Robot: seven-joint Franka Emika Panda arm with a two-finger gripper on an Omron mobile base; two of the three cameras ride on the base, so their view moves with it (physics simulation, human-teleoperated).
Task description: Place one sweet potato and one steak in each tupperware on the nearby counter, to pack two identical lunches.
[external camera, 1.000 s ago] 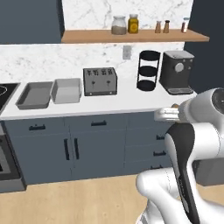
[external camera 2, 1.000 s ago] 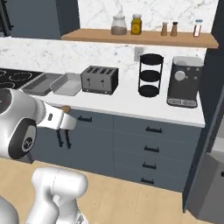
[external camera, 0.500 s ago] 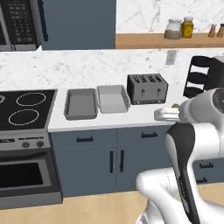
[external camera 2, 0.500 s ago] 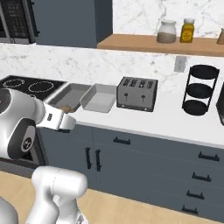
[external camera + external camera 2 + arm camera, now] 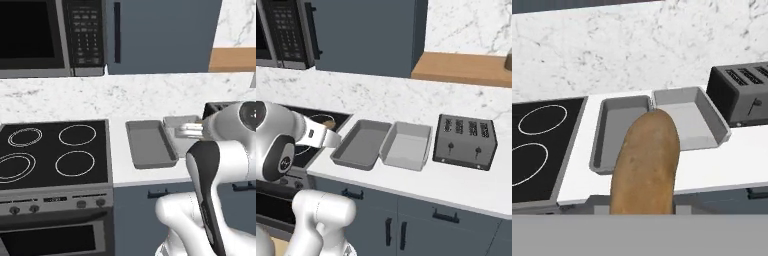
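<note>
Held item: a sweet potato (image 5: 646,162) fills the lower centre of the hand view, rising from the bottom edge.
Jaws: narrowly parted and clamped on the sweet potato; fingertips visible on either side of it.
Gripper (image 5: 330,123): centre left of the right base view, at the counter's (image 5: 466,186) edge, short of the trays.
Arm pose: forearm reaching level toward the counter.
Darker tupperware (image 5: 617,131): centre of the hand view, empty.
Lighter tupperware (image 5: 689,120): touching its right side, empty.
Progress: judged early; nothing packed, steaks unseen.
Background: toaster (image 5: 741,95), right; stove (image 5: 50,155), left.
</note>
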